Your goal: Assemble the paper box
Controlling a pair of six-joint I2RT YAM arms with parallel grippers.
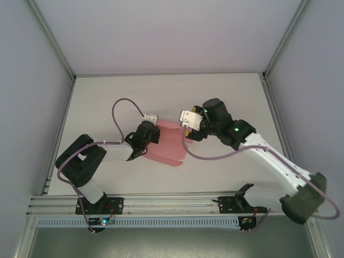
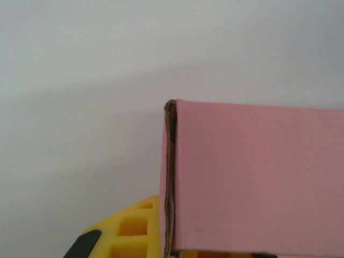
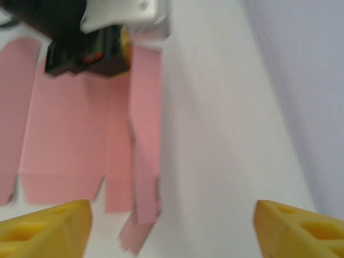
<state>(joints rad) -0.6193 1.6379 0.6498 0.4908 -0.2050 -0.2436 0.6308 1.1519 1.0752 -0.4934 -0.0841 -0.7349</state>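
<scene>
Right wrist view: your thin light-pink card paper box [image 3: 70,134] lies mostly flat, one panel pinched upright between the left gripper [image 3: 124,54] fingers. The right gripper [image 3: 172,228] gapes empty, so most folding's left, I'd say.

The paper box [image 1: 171,148] lies mid-desk [image 1: 226,97]. The left gripper [image 1: 156,133] sits at its 10 o'clock edge. The right gripper [image 1: 186,130] is just beside its 2 o'clock corner. Both arms reach in from 6 o'clock.

Robotics lab cell, white table [image 1: 226,97], aluminium frame rails [image 1: 172,202], plain grey walls [image 1: 27,107]
</scene>
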